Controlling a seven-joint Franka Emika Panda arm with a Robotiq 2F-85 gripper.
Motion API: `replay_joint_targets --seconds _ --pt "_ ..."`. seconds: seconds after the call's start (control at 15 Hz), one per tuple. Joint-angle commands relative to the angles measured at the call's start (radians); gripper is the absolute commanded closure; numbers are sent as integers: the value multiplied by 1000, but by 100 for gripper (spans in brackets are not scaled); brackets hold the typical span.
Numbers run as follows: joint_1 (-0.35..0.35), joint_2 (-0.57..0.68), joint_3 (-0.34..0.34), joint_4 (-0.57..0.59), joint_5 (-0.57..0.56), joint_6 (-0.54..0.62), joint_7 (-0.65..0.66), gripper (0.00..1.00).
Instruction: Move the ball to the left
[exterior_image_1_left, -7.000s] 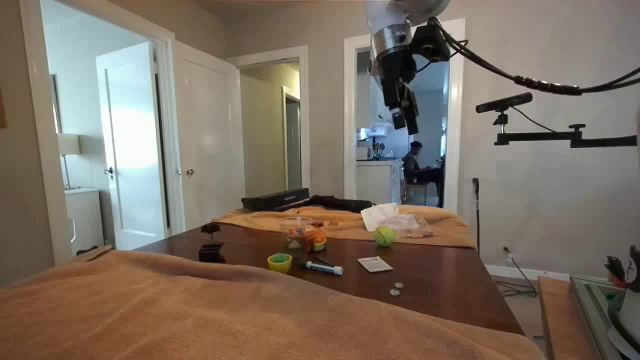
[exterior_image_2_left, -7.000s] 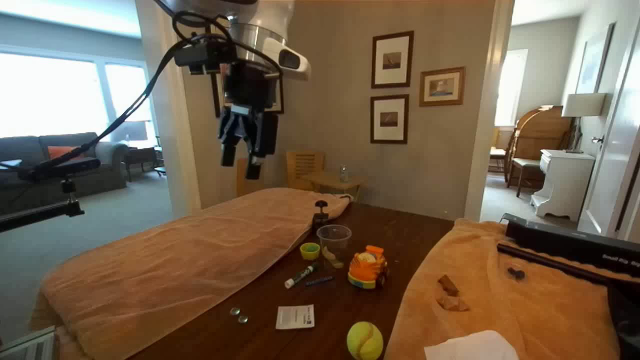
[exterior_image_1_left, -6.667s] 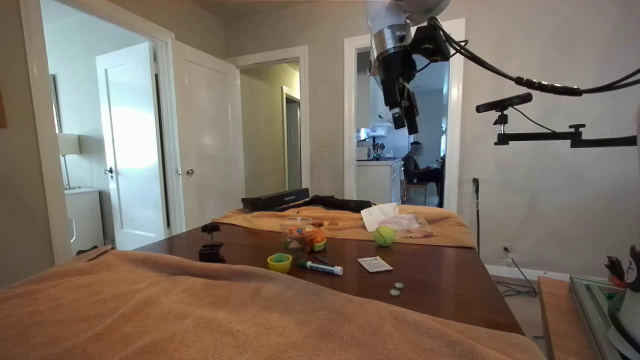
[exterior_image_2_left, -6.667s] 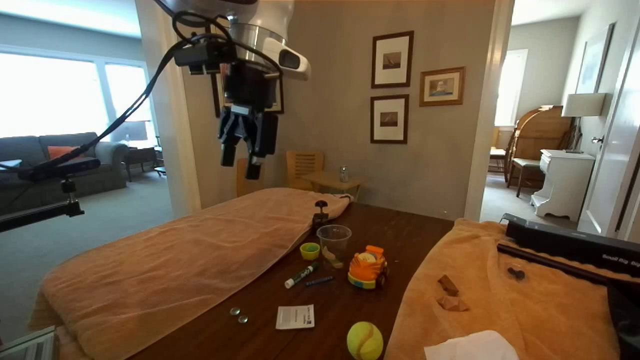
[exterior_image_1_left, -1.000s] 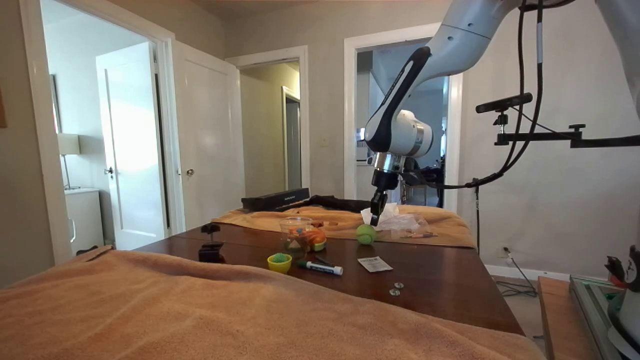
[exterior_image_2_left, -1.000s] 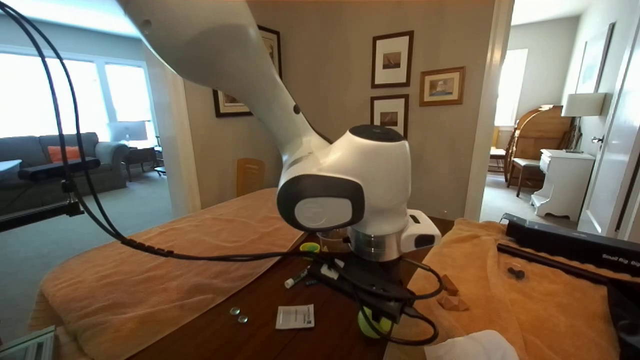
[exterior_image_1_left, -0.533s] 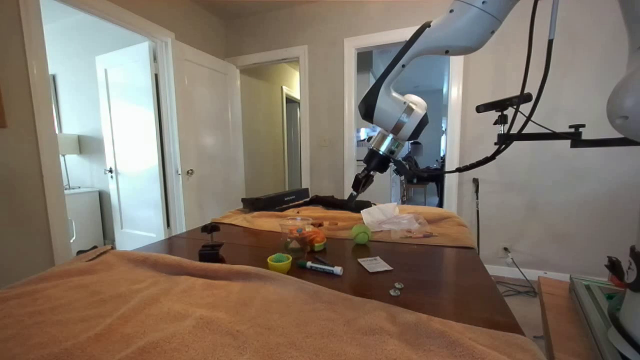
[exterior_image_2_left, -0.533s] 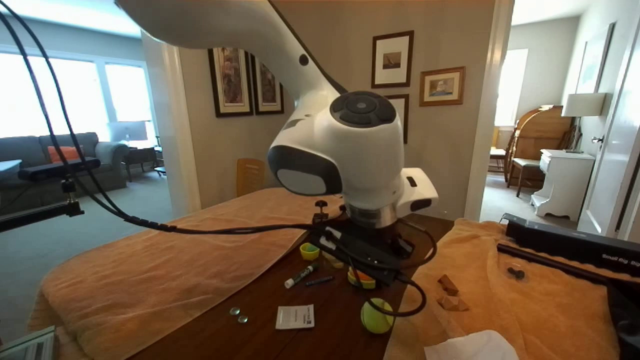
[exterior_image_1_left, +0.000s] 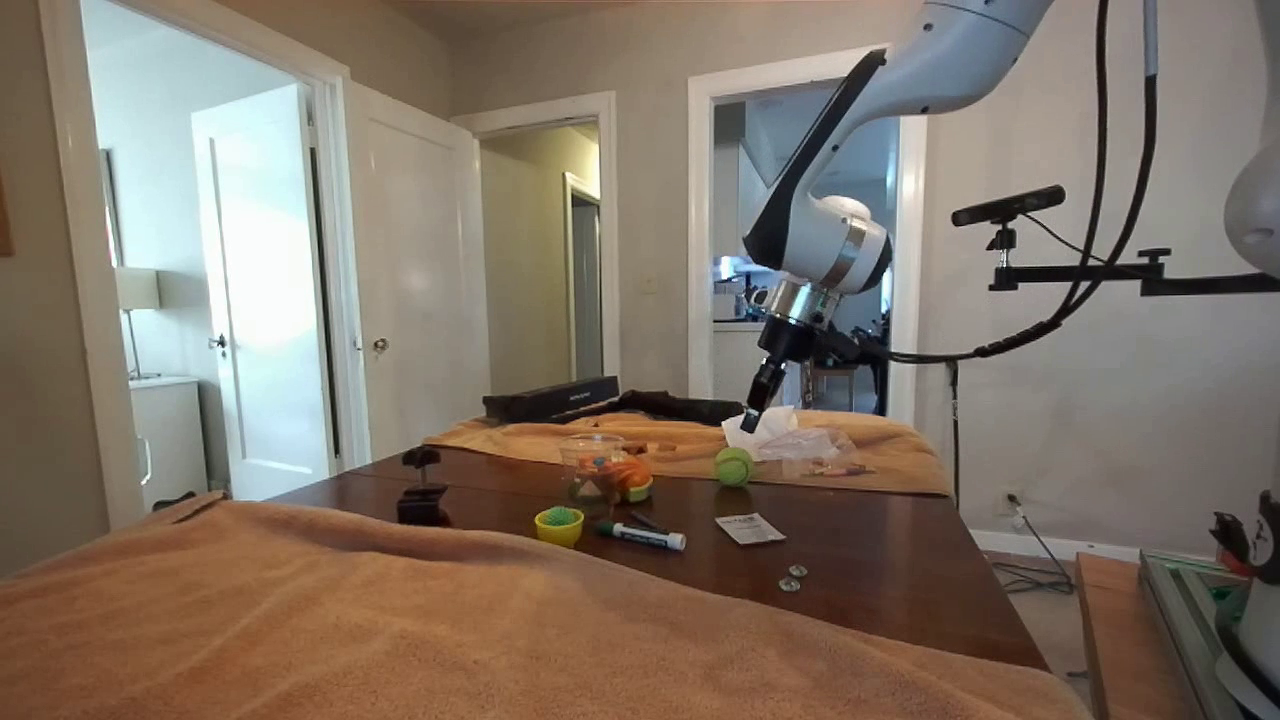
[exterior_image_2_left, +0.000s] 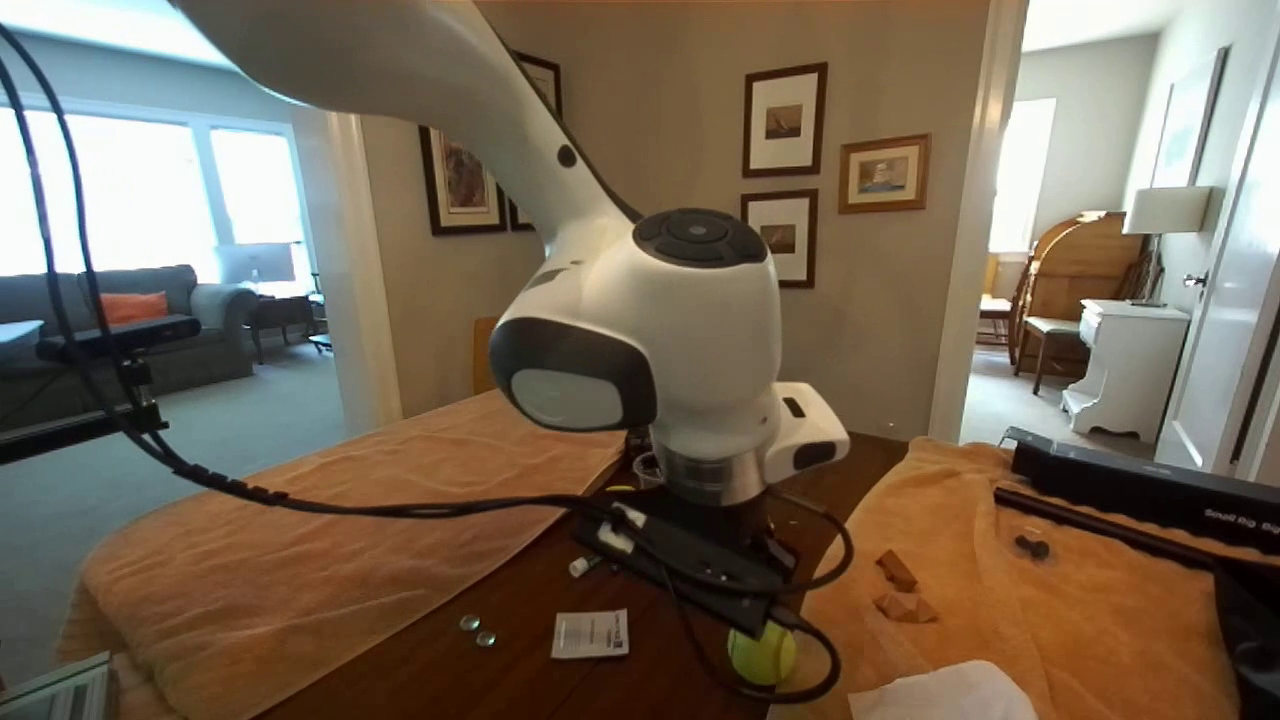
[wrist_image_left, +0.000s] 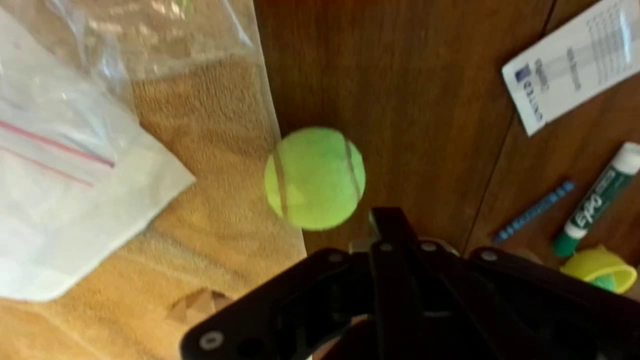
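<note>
Tool (exterior_image_1_left: 751, 421) closed, apart from tennis ball (wrist_image_left: 315, 178)

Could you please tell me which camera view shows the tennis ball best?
The wrist view: the tennis ball appears large and unobstructed there, with seam lines visible. Both exterior views show it smaller: either the whole tennis ball, or the tennis ball partly hidden behind black wrist hardware.

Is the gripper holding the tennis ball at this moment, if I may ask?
No, the wrist view shows the gripper shut and the tennis ball apart from it, with a strip of the table visible between them.
</note>
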Motion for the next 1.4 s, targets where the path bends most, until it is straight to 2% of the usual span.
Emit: replay_joint_targets --seconds 0.0,0.2,0.33,0.6,0.73,0.8,1.07,1.33 --pt "199 -84 -237 -97 -271 -57 224 100" --pt "309 -64 -379 -72 -513 -122 412 100" --pt "342 -47 -415 -31 -612 -183 480 100" --pt "351 -11 -406 20 -580 -208 439 100" --pt "350 21 -399 42 -556 -171 429 100" --pt "350 -19 -402 1 -563 -177 436 99" --pt "347 10 -397 27 -564 -175 437 99" --pt "330 86 -389 63 -543 -108 419 100"
